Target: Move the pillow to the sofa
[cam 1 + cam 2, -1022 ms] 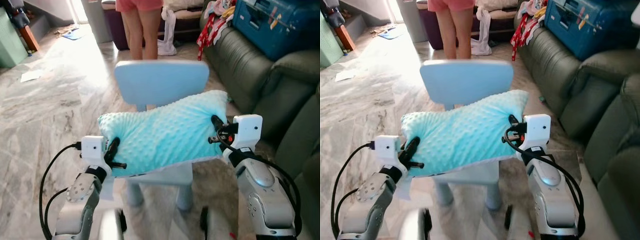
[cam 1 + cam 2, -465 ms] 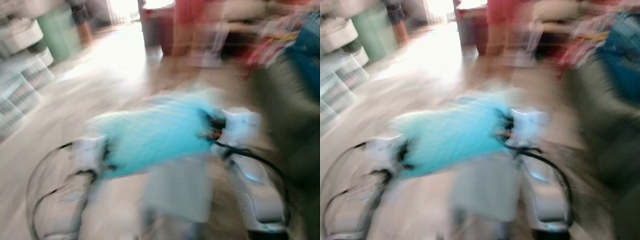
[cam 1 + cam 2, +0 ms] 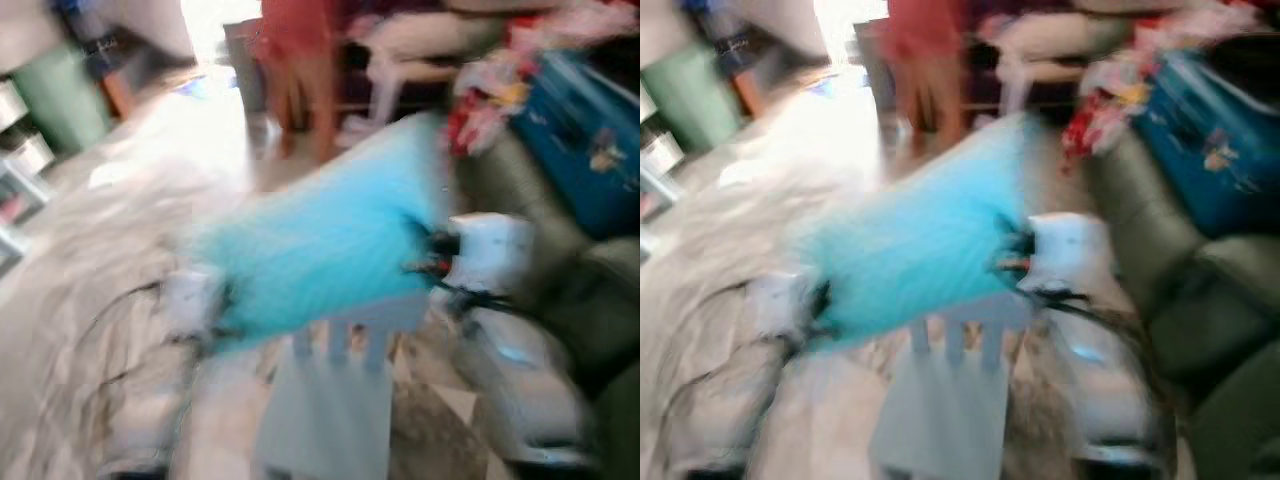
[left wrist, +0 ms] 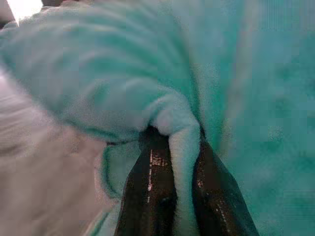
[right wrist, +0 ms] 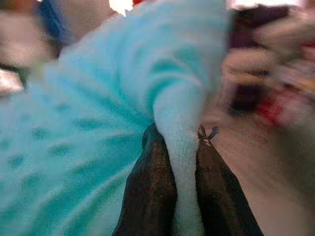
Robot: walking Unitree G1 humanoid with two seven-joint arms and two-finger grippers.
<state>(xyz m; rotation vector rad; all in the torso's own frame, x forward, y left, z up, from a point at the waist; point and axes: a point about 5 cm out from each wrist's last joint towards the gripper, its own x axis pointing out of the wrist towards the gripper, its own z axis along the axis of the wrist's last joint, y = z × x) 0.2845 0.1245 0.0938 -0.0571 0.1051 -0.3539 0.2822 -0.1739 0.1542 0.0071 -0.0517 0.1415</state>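
Pillow (image 3: pixel 320 250) looks soft and light, sagging between pinches: left gripper (image 4: pixel 173 167) clamps a fold at eight o'clock, right gripper (image 5: pixel 179 147) at three o'clock.

Blurred turquoise pillow (image 3: pixel 915 250) above chair (image 3: pixel 945 400)
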